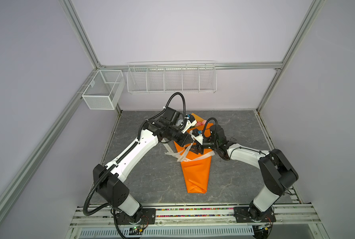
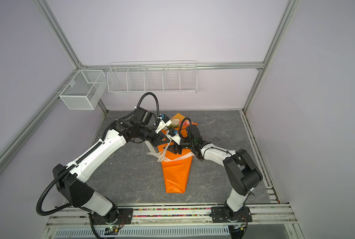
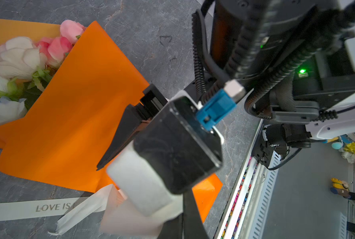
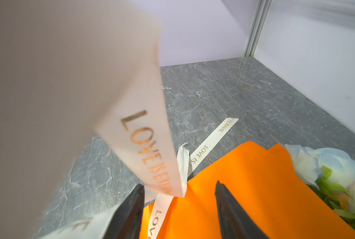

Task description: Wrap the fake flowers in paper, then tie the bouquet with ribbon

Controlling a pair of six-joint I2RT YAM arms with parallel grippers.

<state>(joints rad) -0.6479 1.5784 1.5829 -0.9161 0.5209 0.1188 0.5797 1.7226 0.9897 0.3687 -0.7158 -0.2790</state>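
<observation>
The bouquet [image 1: 195, 173] lies in the middle of the tabletop [image 1: 245, 169], blooms [image 3: 21, 55] toward the far edge and folded tip toward the near edge. The ribbon [image 1: 177, 159] crosses its waist. The left gripper [image 1: 190, 143] pinches 1 ribbon strand aloft; the right gripper [image 4: 178, 184] stands spread astride another. The bouquet looks light and crushable, so grip the slick ribbon's ends, never the blooms.

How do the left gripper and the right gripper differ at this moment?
Left gripper: fingers shut; right gripper: fingers apart. The left gripper holds a raised strand of the cream ribbon; the right gripper holds nothing. Both hover over the middle of the bouquet of fake flowers.
</observation>
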